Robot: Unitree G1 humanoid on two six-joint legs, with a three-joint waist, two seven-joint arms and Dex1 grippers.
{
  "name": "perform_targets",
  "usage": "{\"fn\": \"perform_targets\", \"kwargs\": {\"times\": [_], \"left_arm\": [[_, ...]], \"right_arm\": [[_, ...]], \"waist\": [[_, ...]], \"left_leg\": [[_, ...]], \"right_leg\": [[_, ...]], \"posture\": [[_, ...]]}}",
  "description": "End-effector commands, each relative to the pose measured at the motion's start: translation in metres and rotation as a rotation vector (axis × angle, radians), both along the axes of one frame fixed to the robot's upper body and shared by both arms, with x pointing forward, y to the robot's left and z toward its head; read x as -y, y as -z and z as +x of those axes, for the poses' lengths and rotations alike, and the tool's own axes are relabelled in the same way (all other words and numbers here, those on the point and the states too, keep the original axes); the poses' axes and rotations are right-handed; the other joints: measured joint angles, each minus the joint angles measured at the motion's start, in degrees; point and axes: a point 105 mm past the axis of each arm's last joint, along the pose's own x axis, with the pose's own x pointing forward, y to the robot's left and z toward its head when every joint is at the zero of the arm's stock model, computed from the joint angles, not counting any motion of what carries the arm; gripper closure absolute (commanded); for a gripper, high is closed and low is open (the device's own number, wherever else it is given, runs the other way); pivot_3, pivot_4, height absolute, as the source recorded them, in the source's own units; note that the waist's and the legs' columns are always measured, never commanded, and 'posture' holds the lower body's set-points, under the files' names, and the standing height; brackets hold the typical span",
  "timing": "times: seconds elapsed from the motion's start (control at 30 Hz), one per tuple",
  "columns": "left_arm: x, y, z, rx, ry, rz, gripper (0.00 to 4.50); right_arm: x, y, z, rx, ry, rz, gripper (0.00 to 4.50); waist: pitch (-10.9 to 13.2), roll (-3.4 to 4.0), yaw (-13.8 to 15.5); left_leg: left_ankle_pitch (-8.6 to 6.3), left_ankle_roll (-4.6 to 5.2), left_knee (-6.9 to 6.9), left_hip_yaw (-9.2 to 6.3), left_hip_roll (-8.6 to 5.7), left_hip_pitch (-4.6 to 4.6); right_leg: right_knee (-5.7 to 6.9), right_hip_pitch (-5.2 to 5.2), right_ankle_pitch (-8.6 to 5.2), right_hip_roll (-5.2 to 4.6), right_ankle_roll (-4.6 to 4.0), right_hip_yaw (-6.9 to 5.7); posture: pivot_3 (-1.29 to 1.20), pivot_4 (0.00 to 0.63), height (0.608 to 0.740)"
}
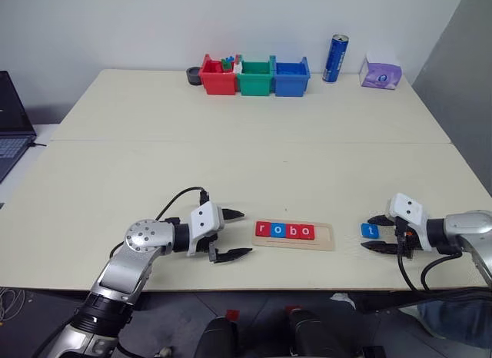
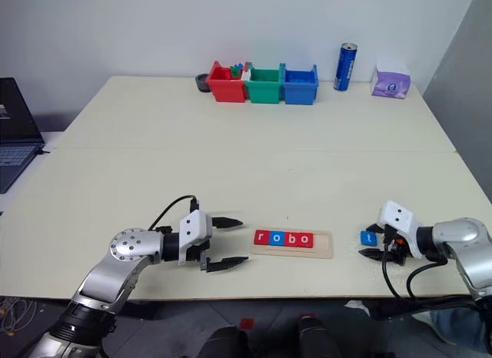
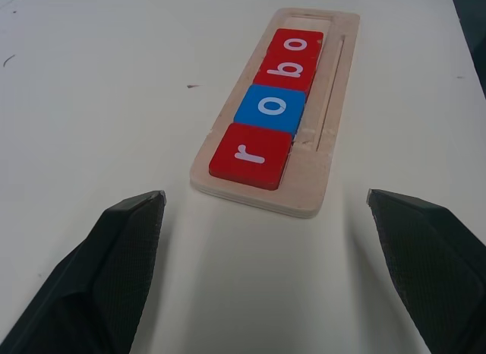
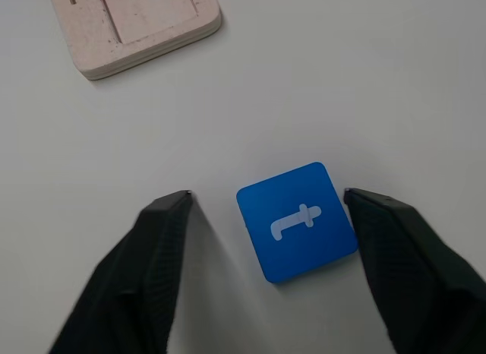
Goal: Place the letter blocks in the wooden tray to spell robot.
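Observation:
The wooden tray [image 1: 326, 237] lies near the table's front edge with four letter blocks in its groove: a red r [image 1: 264, 230], a blue o [image 1: 277, 230], a red b [image 1: 292, 231] and a red o [image 1: 307, 232]. Its right end slot [image 4: 148, 12] is bare. A blue t block [image 4: 298, 220] lies flat on the table to the right of the tray. My right gripper [image 4: 267, 194] straddles it, open; one fingertip [image 4: 361, 206] sits at the block's edge and the other stands a little apart. Left of the tray, my left gripper [image 3: 266, 196] rests open and holds nothing.
At the table's far edge stand red [image 1: 217, 79], green [image 1: 254, 79] and blue [image 1: 291, 78] bins, with a blue can [image 1: 335, 58] and a purple tissue pack [image 1: 380, 74] to their right. A laptop [image 1: 11, 124] sits off the left side.

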Motion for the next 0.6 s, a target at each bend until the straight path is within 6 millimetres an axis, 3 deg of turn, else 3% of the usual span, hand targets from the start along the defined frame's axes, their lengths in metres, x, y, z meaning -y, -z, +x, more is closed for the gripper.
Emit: {"fn": "perform_targets", "kwargs": {"times": [0.03,0.1,0.33,0.43,0.6], "left_arm": [[0.005,-0.011,0.0,0.045,0.022,-0.003,0.0],[0.004,-0.01,0.0,0.044,0.02,-0.001,0.0],[0.001,-0.009,-0.001,0.042,0.017,0.004,0.0],[0.002,-0.009,0.0,0.044,0.019,0.002,0.0],[0.004,-0.009,0.001,0.046,0.02,0.0,0.0]], "right_arm": [[-0.002,-0.005,0.0,0.004,-0.034,0.001,2.46],[-0.004,-0.008,-0.001,0.01,-0.046,0.006,3.06],[-0.042,-0.028,-0.009,0.085,-0.195,0.004,3.05],[-0.058,-0.027,-0.012,0.076,-0.241,-0.031,3.05],[-0.069,-0.022,-0.006,0.056,-0.243,-0.071,3.05]], "waist": [[0.0,0.0,0.1],[0.0,0.0,0.1],[0.0,0.02,0.3],[0.0,0.02,0.3],[0.0,0.03,0.4]], "left_leg": [[0.0,0.0,0.0,0.0,0.0,0.0],[0.0,0.0,0.0,-0.01,0.0,0.0],[0.0,0.0,0.0,-0.08,0.02,0.01],[0.0,-0.01,0.01,-0.1,0.02,0.01],[0.0,-0.01,0.03,-0.09,0.0,0.0]], "right_leg": [[0.0,0.0,0.0,0.0,0.0,0.0],[0.0,0.0,0.01,0.0,-0.01,0.0],[0.02,0.0,0.0,0.0,0.0,-0.01],[0.02,0.0,0.0,0.0,0.01,0.0],[0.02,0.0,0.0,-0.02,0.0,0.0]], "posture": [[0.0,0.15,0.74],[0.0,0.15,0.74],[0.0,0.15,0.74],[0.0,0.15,0.74],[0.0,0.15,0.74]]}}
